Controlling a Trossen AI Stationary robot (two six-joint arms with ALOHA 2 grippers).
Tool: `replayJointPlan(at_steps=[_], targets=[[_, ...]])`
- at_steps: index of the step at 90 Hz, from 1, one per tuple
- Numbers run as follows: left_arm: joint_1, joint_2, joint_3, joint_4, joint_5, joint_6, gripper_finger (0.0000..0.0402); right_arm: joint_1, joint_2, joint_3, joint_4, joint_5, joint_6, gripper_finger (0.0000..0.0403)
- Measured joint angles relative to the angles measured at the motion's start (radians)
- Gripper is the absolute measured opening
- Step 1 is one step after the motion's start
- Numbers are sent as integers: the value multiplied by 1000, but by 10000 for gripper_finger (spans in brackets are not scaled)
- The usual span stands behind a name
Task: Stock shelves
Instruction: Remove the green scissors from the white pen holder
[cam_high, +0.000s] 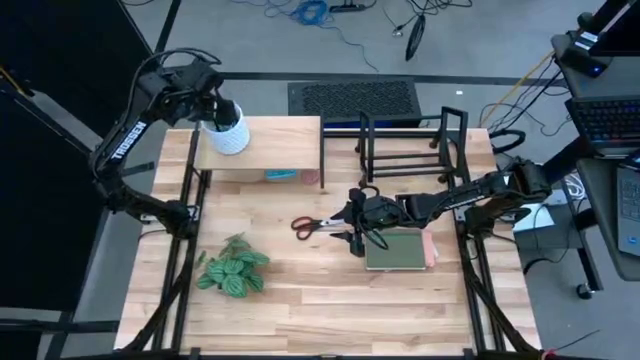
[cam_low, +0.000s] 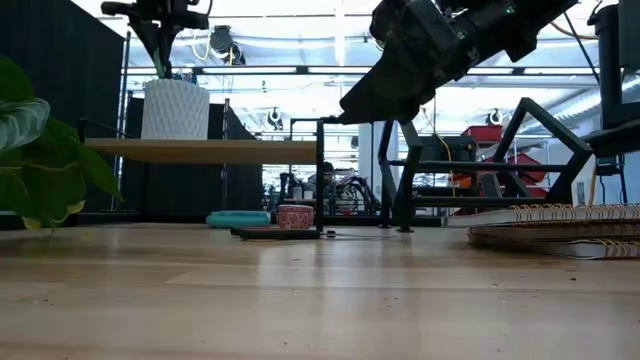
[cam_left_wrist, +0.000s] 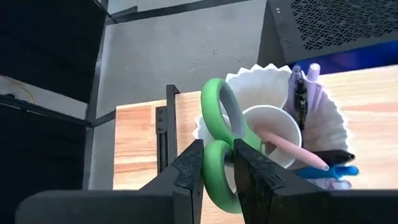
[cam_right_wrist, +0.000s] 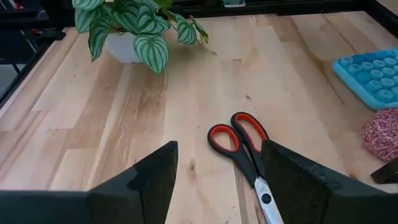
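Potted plant: set near the left edge of the surface. Red scissors: flat mid-surface, straddled by the wide-spread right hand; a skewed descent risks pushing them aside. Green scissors: pinched by the left hand over the white cup on the wooden shelf, beside the wire rack; tipping possible.

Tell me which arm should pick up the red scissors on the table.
Right. The right gripper hangs open just above the red scissors, while the left gripper is shut on green scissors over the white cup on the wooden shelf.
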Motion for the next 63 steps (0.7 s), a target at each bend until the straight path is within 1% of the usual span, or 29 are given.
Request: replayJointPlan(at_steps=[14,30,52,63], targets=[[-20,-21,-2,42,11,29,57,0,0,0,0,0,0,215],[-37,-22,19,48,5,48,56,0,0,0,0,0,25,215],[-70,-23,39,64,3,103,15,0,0,0,0,0,35,215],[-90,-24,50,65,2,113,13,0,0,0,0,0,35,215]])
